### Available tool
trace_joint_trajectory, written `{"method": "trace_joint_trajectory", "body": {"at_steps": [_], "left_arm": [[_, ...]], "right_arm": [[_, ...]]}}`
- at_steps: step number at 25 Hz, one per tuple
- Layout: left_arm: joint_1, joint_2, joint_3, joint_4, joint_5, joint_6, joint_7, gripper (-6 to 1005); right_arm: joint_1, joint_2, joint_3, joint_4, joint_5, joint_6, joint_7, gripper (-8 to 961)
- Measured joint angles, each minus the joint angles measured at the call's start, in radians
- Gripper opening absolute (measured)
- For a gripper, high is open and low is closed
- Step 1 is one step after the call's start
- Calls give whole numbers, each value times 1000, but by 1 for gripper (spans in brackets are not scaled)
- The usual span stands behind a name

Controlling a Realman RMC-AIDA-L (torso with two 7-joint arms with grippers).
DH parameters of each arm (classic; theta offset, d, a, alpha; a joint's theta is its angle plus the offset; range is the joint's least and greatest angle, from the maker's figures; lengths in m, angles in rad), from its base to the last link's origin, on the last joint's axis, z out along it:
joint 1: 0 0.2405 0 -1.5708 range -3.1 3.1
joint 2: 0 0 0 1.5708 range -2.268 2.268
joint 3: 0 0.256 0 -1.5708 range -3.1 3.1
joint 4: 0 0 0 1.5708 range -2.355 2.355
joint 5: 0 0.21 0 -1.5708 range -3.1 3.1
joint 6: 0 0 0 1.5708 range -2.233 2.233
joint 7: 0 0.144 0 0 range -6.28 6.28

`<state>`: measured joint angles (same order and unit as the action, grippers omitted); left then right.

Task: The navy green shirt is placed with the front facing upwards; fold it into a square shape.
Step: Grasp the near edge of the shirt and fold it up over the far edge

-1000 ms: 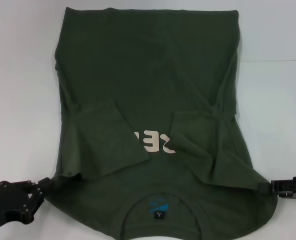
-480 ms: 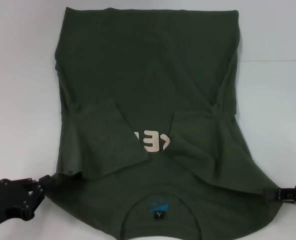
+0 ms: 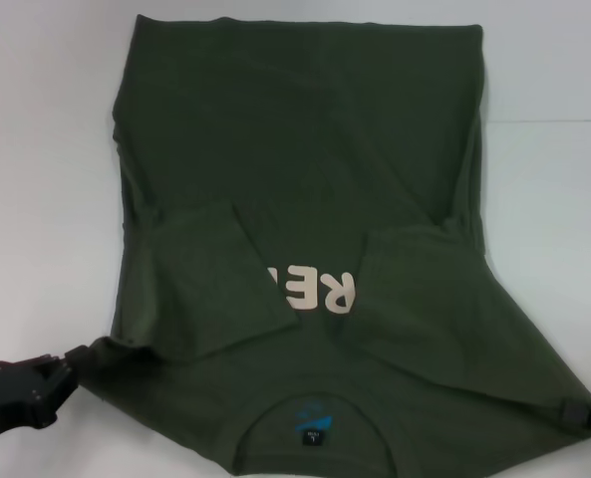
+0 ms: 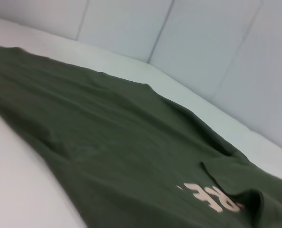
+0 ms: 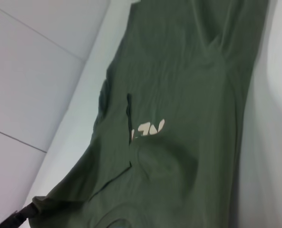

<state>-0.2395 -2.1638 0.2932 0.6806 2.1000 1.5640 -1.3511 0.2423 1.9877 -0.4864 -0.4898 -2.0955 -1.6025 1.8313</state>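
Observation:
The navy green shirt lies flat on the white table, collar toward me, hem at the far side. Both sleeves are folded inward over the chest, partly covering the cream lettering. A small dark neck label shows inside the collar. My left gripper is shut on the near left shoulder corner. At the near right, my right gripper holds the other shoulder corner, mostly cut off by the picture's edge. The cloth is stretched taut between them. The left wrist view shows the shirt; the right wrist view shows the shirt.
The white table surrounds the shirt on the left, right and far sides. Pale wall panels rise behind the table. My left gripper appears in a corner of the right wrist view.
My right gripper has drawn its shoulder corner outward and toward me. The near part of the shirt has spread wider, and more of the lettering shows between the sleeves.

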Motion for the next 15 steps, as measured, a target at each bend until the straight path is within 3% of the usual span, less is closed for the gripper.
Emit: {"method": "trace_joint_trajectory", "body": {"at_steps": [6,15], "left_arm": [[10,1,-95,-10,0,67,-21,4],[34,0,-158,-25,-1,122,-47,4]], "right_arm": [[-42,2,73,27,-5,-43,-100,71],[-79,-5,129,39,-4,-107,-202,80]]}}
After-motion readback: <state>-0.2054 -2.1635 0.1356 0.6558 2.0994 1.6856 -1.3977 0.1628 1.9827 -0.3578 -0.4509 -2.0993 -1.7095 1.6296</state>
